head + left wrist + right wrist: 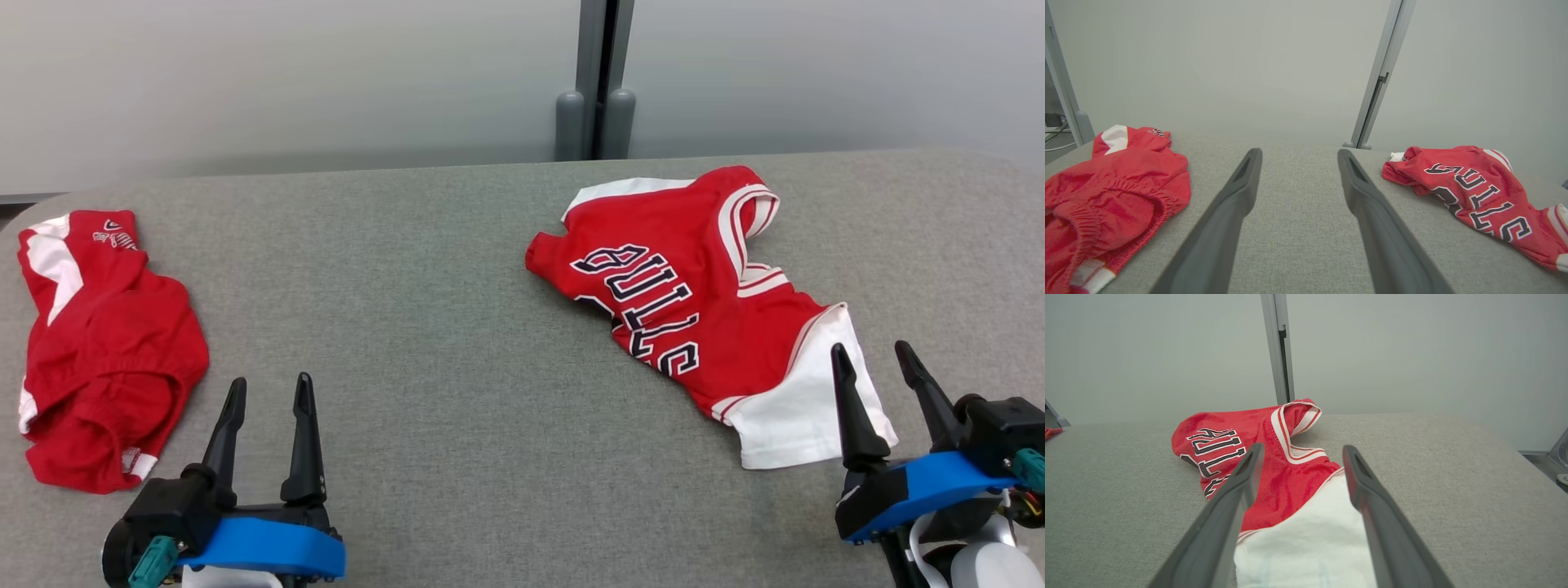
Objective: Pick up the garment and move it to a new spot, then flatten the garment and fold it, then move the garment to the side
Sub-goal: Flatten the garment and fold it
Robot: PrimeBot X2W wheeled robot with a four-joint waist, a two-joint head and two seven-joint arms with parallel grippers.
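A red jersey [694,302] with dark lettering and white sleeves lies crumpled at the right of the grey table; it also shows as the jersey [1478,196] and the jersey [1257,457]. My right gripper [873,355] is open just above the jersey's near white sleeve [1306,539], with nothing between its fingers. Red shorts [98,343] with white trim lie bunched at the table's left, seen too as the shorts [1110,192]. My left gripper [269,388] stands open over bare table between the two garments, holding nothing.
The grey fabric-covered table [441,327] spans the view, with open room in its middle. Behind it stands a pale wall with a grey vertical post [600,82]. The table's right edge [1506,441] drops off near the right arm.
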